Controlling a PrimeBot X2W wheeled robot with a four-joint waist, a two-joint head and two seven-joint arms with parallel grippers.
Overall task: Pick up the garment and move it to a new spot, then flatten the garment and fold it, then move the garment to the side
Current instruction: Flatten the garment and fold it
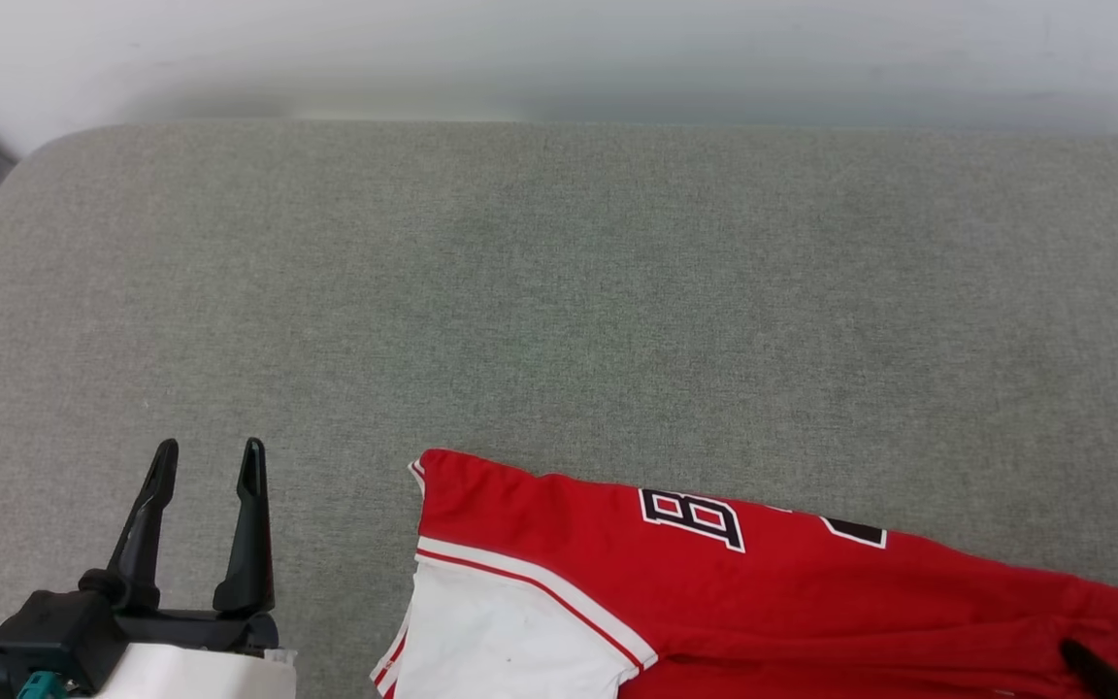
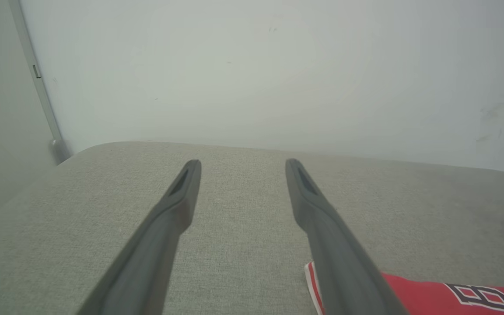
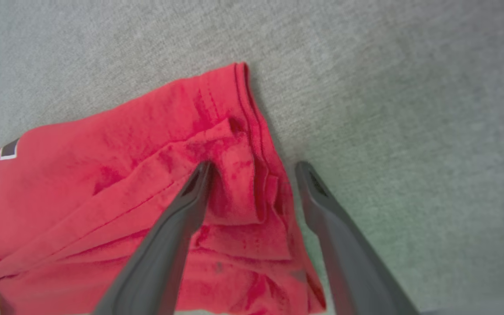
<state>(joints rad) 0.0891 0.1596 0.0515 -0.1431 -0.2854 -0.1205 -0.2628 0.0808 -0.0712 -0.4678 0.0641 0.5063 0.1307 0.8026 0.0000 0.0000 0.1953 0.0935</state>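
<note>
Here: one garment (image 1: 792, 602), two spread end effectors (image 1: 210, 449) (image 3: 254, 166)

the garment (image 1: 811, 602) bears on its red cloth a black block letter "b" (image 1: 693, 519) outlined in white, and the second letter (image 1: 855, 531) beside it is too folded under to read.

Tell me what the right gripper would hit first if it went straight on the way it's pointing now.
Most likely the garment: the open right gripper points at its rumpled red hem edge, which lies on the grey cushion. How far off it is, I can't tell.
</note>
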